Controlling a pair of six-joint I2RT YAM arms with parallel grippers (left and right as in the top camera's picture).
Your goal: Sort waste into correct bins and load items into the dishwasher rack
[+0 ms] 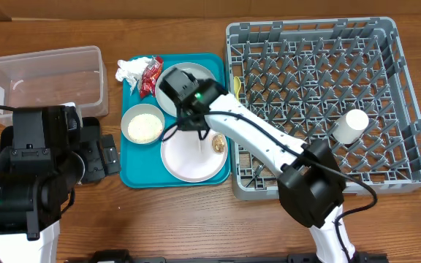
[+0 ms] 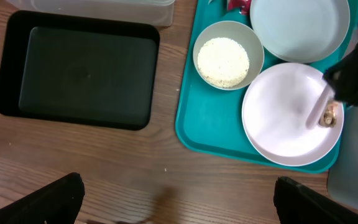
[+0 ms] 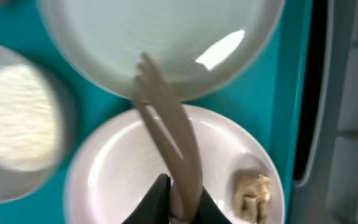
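My right gripper (image 3: pixel 180 205) is shut on the handle of the white plastic fork (image 3: pixel 166 124) and holds it over the white-pink plate (image 3: pixel 117 180), tines toward the grey-blue plate (image 3: pixel 166 37). A brown morsel (image 3: pixel 253 196) lies on the white-pink plate. The grey bowl (image 1: pixel 142 124) holds rice-like grains. The napkin (image 1: pixel 130 69) and red wrapper (image 1: pixel 150 75) lie at the teal tray's far end. My left gripper (image 2: pixel 179 199) hangs open over bare wood, near the black tray (image 2: pixel 86 71). The clear tub (image 1: pixel 42 77) is at far left. The white cup (image 1: pixel 351 126) lies in the dishwasher rack (image 1: pixel 320 73).
The teal serving tray (image 1: pixel 130 172) carries the plates and bowl, right against the rack's left wall. A yellow spoon (image 1: pixel 237 86) lies inside the rack, along that wall. My left arm's body (image 1: pixel 28 168) covers the table's near-left corner.
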